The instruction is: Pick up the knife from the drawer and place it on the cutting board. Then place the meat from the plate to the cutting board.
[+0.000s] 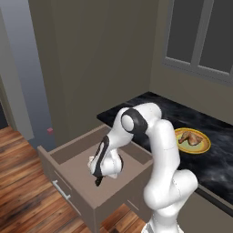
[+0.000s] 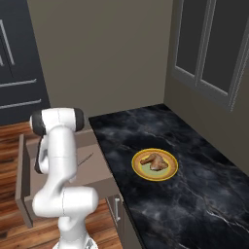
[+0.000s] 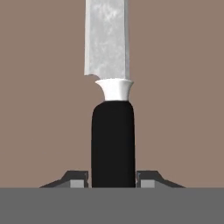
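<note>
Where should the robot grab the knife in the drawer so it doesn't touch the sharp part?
By the black handle. The knife lies flat on the floor of the open drawer, so coming straight down from above works best. In the hand view the gripper already has its jaws on either side of the handle's narrow width, well behind the white collar and the grey blade.

Knife (image 3: 112,109) w/ matt metal blade, smooth black handle, matt brown drawer (image 3: 183,87) floor
</note>
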